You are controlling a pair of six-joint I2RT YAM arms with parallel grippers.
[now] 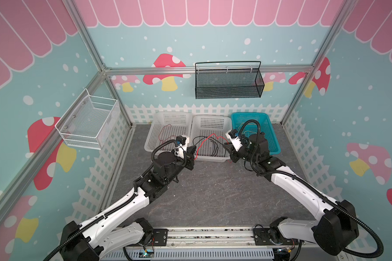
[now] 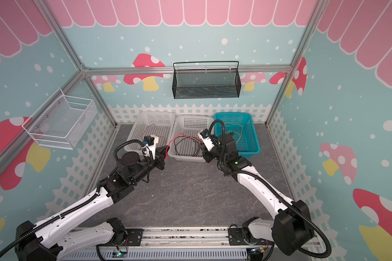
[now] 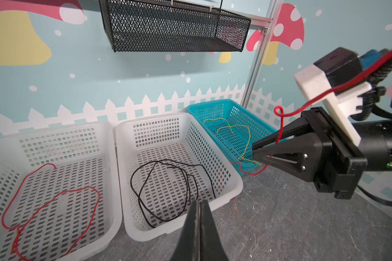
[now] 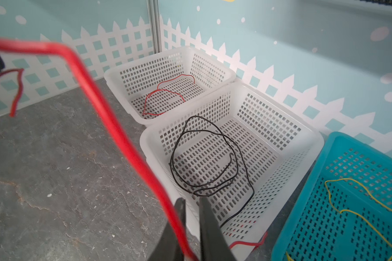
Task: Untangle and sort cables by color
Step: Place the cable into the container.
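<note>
Closing on the red cable [image 4: 125, 140], right end effector [image 4: 192, 200] hovers.

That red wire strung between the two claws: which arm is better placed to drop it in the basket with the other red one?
Probably the left. The left gripper pinches the strung red cable next to the left white basket; the right gripper is across the middle basket.

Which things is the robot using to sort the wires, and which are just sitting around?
Job: held red cable; sorted red cable; black cable; yellow cable; left white basket; middle white basket; teal basket.
Just there: black mesh basket and white wire basket, hung on the walls.
</note>
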